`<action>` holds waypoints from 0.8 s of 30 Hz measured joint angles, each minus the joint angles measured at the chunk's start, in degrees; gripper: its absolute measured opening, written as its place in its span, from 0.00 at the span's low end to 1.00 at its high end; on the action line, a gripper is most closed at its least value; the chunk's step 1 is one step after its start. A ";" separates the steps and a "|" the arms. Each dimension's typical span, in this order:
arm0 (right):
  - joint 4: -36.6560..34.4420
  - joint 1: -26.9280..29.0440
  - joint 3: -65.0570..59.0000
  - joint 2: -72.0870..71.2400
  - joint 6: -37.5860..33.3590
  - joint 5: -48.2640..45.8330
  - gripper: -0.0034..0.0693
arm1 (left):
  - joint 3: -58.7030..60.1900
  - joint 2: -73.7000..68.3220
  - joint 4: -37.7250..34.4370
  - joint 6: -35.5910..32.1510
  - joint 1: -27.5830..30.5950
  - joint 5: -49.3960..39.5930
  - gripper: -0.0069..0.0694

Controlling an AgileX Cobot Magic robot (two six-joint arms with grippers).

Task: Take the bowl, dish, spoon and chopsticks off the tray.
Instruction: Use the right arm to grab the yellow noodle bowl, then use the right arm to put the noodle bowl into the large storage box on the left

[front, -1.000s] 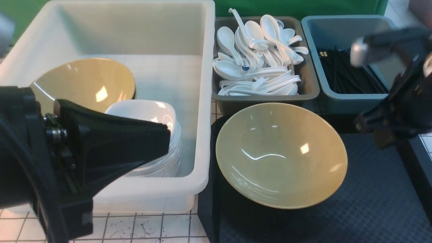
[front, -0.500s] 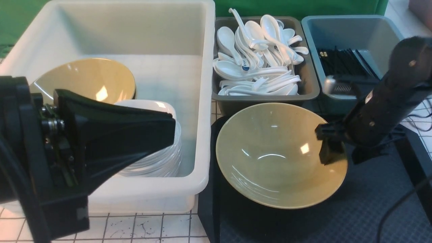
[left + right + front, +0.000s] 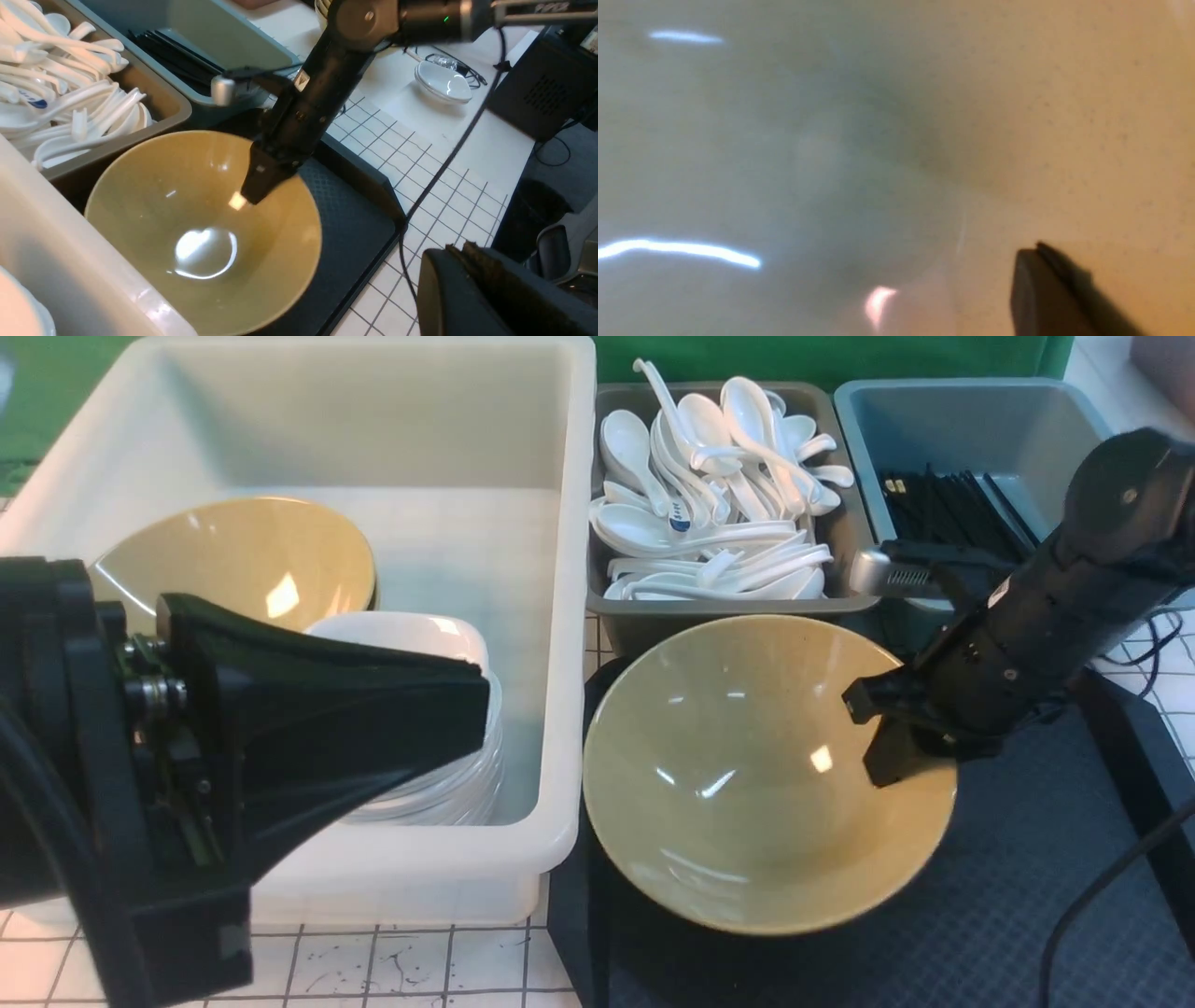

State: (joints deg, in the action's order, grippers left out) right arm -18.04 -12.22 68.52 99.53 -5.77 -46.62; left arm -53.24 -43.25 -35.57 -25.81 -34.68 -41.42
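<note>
Olive-yellow bowl (image 3: 738, 803) | right gripper (image 3: 901, 763) clamped on its rim, above black tray (image 3: 1027, 915) | left gripper (image 3: 448, 709): grip cannot be told

Much of tray (image 3: 1027, 896) beneath bowl (image 3: 747, 784)

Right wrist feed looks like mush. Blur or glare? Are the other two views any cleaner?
Right wrist view: out of focus, too close to the bowl, plus streaky glare. Front view: sharp, small highlights in the bowl, left claw looming dark. Left wrist view: sharp, one broad glare patch in the bowl's bottom.
</note>
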 joint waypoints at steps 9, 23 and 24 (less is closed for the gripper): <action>8.05 -0.20 4.13 -21.38 2.86 -14.07 0.12 | 0.00 0.40 6.99 4.14 0.00 1.02 0.09; 4.06 -19.51 58.85 7.47 2.62 -11.52 0.12 | -2.79 18.18 45.51 46.32 0.00 -3.93 0.09; 2.71 -20.36 63.91 11.65 2.62 -11.41 0.12 | -2.79 19.12 47.05 47.69 0.00 -5.34 0.09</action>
State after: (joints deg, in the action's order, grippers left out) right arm -15.34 -32.58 132.43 111.17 -3.14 -58.03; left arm -56.03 -24.13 11.47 21.88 -34.68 -46.76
